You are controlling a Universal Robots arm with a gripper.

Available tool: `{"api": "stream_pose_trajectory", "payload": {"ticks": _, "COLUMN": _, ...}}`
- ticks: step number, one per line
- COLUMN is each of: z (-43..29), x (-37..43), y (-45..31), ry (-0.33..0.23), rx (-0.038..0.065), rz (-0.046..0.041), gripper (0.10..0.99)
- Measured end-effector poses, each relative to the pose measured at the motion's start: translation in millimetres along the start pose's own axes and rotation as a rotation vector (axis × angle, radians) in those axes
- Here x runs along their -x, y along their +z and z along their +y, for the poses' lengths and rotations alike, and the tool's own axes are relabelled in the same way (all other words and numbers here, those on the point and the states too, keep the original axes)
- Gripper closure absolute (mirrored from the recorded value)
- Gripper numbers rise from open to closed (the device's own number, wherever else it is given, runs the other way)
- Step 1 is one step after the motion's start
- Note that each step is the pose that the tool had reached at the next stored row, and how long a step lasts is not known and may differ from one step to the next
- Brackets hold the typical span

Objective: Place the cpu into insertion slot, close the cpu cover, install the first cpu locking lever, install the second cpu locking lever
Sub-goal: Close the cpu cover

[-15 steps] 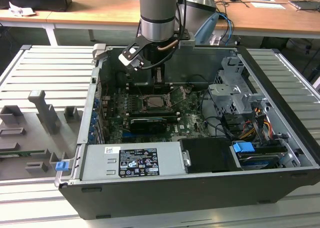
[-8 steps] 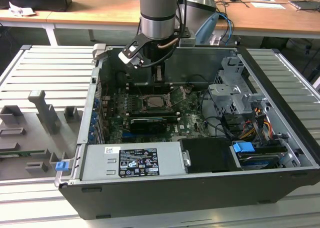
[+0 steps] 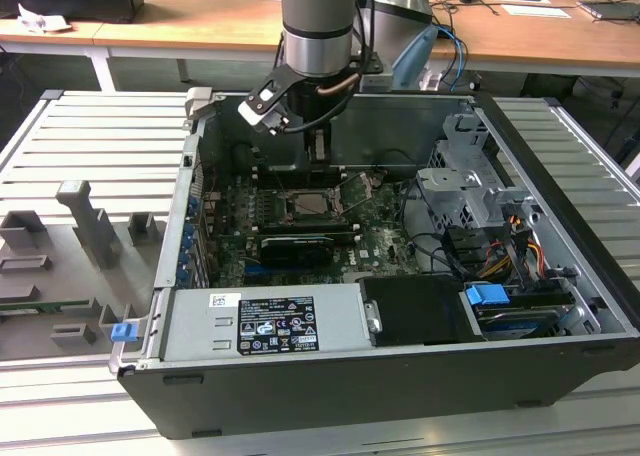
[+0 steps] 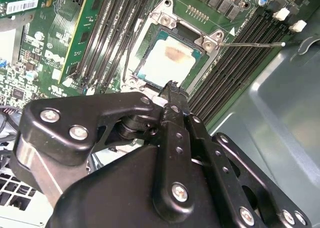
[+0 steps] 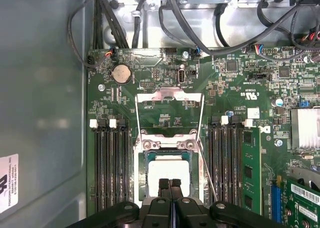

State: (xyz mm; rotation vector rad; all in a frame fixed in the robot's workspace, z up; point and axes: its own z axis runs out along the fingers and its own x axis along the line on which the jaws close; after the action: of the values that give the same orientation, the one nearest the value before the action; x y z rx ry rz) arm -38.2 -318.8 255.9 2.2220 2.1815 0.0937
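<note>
The cpu (image 5: 169, 170) lies flat in the insertion slot (image 5: 167, 145), which sits just above the centre of the exterior view, inside the open computer case (image 3: 300, 396). The cpu cover (image 5: 170, 94) is swung open off the chip, on the slot's side away from the gripper (image 5: 170, 184). A thin locking lever (image 5: 207, 170) angles free beside the slot. The gripper hangs over the chip's edge, its fingers pressed together and grasping nothing.

In the exterior view, a black label (image 3: 275, 326) with white print and signs sits on the grey power supply (image 3: 340, 316), with a small white sticker (image 3: 220, 300) at the label's 10 o'clock. In the first wrist view, a white sticker (image 5: 8, 183) sits on the case wall (image 5: 45, 88). Little of the print is legible.
</note>
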Motion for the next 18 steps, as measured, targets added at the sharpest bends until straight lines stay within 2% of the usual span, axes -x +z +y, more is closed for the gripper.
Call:
{"api": "stream_pose_trajectory", "payload": {"ticks": 7, "z": 0.8, "x": -0.6, "y": -5.3, "ry": 0.001, "rx": 0.000, "rz": -0.0004, "gripper": 0.980}}
{"api": "stream_pose_trajectory", "payload": {"ticks": 18, "z": 8.4, "x": -0.8, "y": -7.1, "ry": 0.001, "rx": 0.000, "rz": -0.0004, "gripper": 0.980}}
